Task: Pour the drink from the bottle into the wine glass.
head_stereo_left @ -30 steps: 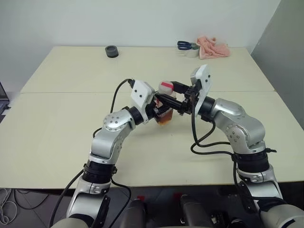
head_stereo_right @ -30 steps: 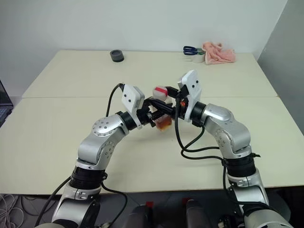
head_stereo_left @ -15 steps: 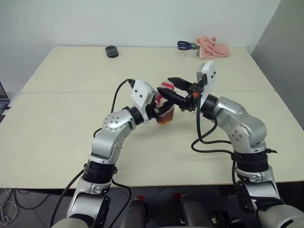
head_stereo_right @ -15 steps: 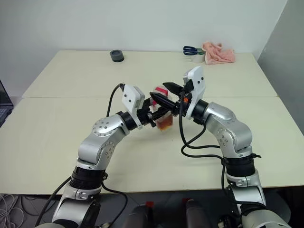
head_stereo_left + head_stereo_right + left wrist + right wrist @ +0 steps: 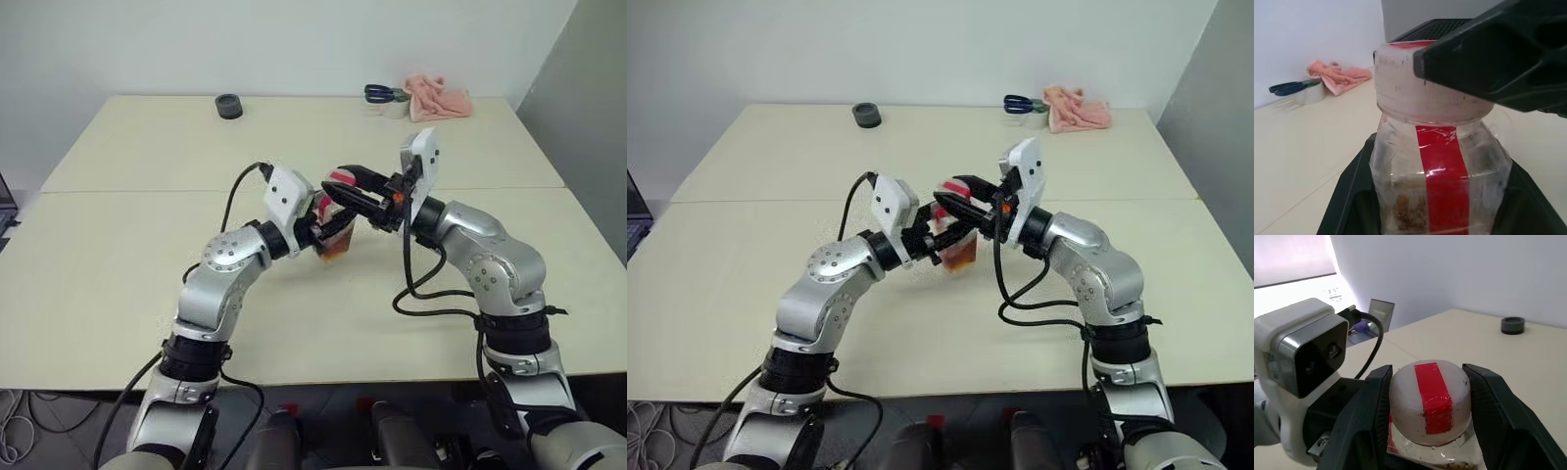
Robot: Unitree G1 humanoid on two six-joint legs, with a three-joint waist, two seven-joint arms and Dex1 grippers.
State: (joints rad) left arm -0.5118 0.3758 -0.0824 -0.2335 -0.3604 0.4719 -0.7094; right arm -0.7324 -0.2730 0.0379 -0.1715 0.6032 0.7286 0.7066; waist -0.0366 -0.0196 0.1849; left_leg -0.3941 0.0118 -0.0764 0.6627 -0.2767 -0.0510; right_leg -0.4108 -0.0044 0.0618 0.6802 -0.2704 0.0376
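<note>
Right wrist view: one bottle (image 5: 1430,404), two hands gripping.

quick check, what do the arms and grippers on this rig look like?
Both arms are glossy silver with rounded joint housings and black bands near the base. Each wrist carries a white boxy camera housing. A loose black cable runs along each arm. The left gripper and right gripper each have two black tapered fingers.

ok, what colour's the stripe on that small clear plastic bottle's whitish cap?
Red, a tape-like strip across the whitish cap of the clear plastic bottle; clearest in the right wrist view.
</note>
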